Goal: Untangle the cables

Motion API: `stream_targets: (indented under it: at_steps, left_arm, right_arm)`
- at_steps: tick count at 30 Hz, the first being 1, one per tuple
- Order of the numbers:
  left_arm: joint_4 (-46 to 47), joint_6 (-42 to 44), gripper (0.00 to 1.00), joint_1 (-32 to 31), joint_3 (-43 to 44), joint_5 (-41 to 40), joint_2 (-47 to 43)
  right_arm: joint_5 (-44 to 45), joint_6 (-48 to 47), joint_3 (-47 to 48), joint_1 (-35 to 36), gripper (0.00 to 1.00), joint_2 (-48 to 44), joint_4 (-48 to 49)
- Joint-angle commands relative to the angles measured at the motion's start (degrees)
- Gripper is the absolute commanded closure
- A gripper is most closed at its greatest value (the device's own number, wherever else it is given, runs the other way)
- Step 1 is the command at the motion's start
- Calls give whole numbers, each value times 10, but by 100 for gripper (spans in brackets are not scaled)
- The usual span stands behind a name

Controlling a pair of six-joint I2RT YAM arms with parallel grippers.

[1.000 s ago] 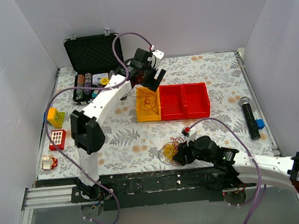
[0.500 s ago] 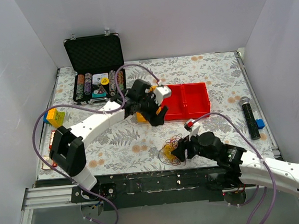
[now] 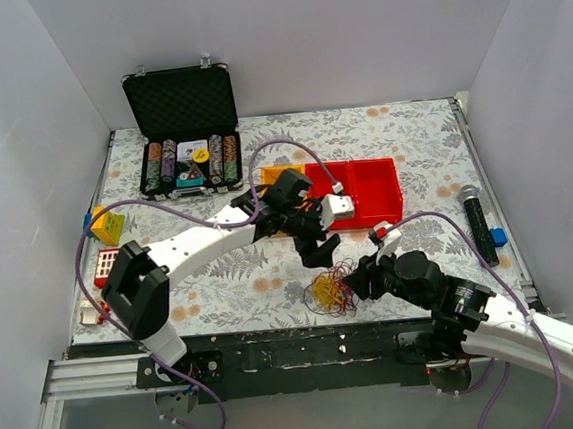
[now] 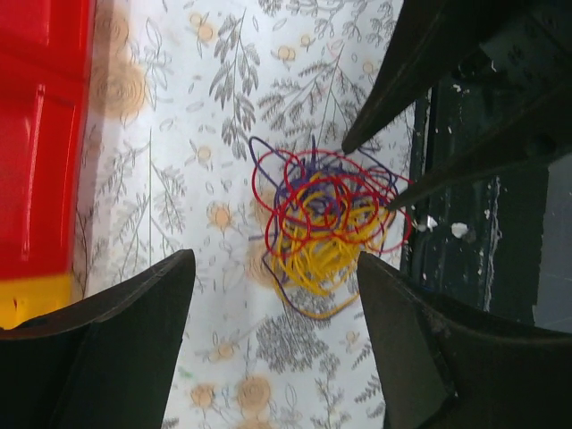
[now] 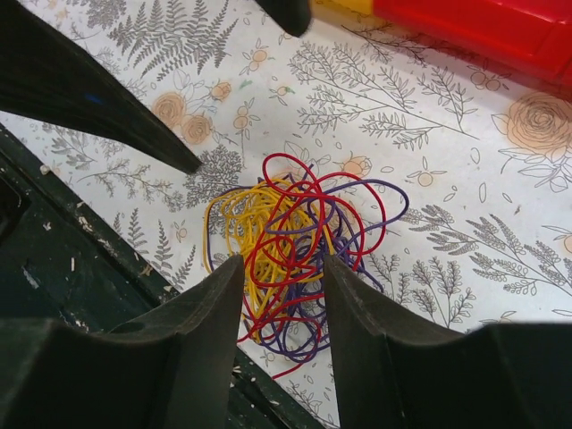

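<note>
The cables (image 3: pixel 328 289) are a fist-sized tangle of red, yellow, purple and dark blue wires lying on the floral cloth near the table's front edge. My left gripper (image 3: pixel 319 244) is open and empty, hovering just behind the tangle. In the left wrist view the cables (image 4: pixel 326 223) lie ahead of the left gripper (image 4: pixel 275 259). My right gripper (image 3: pixel 358 284) is open at the tangle's right side. In the right wrist view the right gripper (image 5: pixel 281 261) stands over the cables (image 5: pixel 286 237), with loops showing between its spread jaws.
Red bins (image 3: pixel 375 192) stand behind the left gripper, with a yellow bin (image 4: pixel 31 299) beside them. An open black case (image 3: pixel 181 103) with poker chips is at the back left. A microphone (image 3: pixel 478 223) lies at the right. Toy blocks (image 3: pixel 107 225) lie at the left. The black table edge (image 4: pixel 483 250) runs beside the tangle.
My left arm has swung from over the yellow bin forward and right to just behind the tangle. My right gripper has shifted slightly right, staying at the tangle.
</note>
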Motion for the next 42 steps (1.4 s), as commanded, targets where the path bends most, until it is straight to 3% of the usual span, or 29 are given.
stream_targets:
  at_steps: [1, 7, 17, 30, 33, 39, 42]
  left_arm:
    - [-5, 30, 27, -12, 65, 18, 67]
    - [-20, 33, 27, -13, 62, 45, 93]
    - [-48, 148, 23, -14, 27, 57, 56]
    - [132, 172, 26, -48, -69, 13, 20]
    - [133, 174, 36, -51, -57, 11, 31]
    - [136, 174, 78, -51, -59, 3, 20]
    - [140, 174, 89, -52, -75, 1, 4]
  right_arm:
    - [21, 8, 17, -2, 52, -7, -23]
    - [23, 8, 14, -2, 52, -5, -23]
    - [21, 8, 10, -1, 53, 3, -13]
    - [27, 15, 8, -2, 53, -2, -8]
    - [29, 19, 6, -2, 53, -8, -9]
    - [31, 20, 7, -2, 53, -13, -12]
    - [31, 19, 6, -1, 53, -9, -9]
